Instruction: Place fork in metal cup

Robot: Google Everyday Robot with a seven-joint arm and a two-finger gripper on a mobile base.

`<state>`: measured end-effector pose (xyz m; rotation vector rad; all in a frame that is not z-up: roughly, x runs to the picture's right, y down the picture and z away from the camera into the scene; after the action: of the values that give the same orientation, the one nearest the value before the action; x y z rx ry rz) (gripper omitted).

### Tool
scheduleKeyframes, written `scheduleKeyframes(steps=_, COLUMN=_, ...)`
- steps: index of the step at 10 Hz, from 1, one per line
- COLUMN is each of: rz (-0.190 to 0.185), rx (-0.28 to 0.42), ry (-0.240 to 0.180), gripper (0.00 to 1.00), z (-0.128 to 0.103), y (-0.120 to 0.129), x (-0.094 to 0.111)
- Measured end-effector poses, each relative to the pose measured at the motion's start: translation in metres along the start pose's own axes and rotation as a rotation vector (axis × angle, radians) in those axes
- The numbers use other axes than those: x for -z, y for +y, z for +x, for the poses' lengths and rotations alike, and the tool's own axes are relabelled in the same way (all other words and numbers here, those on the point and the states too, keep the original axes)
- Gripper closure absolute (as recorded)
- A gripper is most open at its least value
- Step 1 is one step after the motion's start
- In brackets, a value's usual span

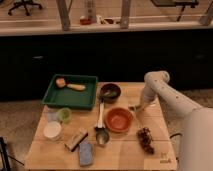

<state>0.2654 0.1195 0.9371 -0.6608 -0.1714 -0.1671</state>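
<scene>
So the gripper point(136, 108) is down low over the tabletop point(125, 155), at about 3 o'clock from the orange bowl point(119, 119) and just beside its rim. Honestly can't tell if the fingers are open or closed on anything, that end is just a small dark blob. The white arm point(167, 95) runs up from there to a bend near the back right edge, then sweeps down toward the lower right corner.

The fork isn't something I can pick out anywhere, so no call on which way it points or how its long axis lies. If it's at the gripper, it's hidden.

The metal cup point(102, 137) sits upright near the front, at roughly 7 o'clock from the orange bowl and close to it. A long pale spoon point(100, 114) lies just behind the cup, running front to back.

Other stuff: dark bowl point(110, 92) at 12 o'clock from the orange one, green tray point(71, 96) at the back left with a brush point(69, 85) in it, light green cup point(63, 115) and a white lid point(52, 130) on the left, a blue sponge point(86, 153) at the front edge, and a dark clump point(145, 139) front right.
</scene>
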Motion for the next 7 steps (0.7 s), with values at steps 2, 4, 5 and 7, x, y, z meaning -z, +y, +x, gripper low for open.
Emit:
scheduleKeyframes(steps=2, rz=0.008, rx=0.002, ry=-0.003, gripper=1.0, z=0.001, y=-0.001, x=0.001)
scheduleKeyframes(steps=4, rz=0.037, rx=0.015, ry=-0.003, gripper=1.0, z=0.001, y=-0.002, x=0.017)
scheduleKeyframes(steps=5, rz=0.049, rx=0.028, ry=-0.003, gripper=1.0, z=-0.003, y=-0.005, x=0.026)
scheduleKeyframes(steps=7, rz=0.074, rx=0.059, ry=-0.005, gripper=1.0, z=-0.007, y=-0.007, x=0.045)
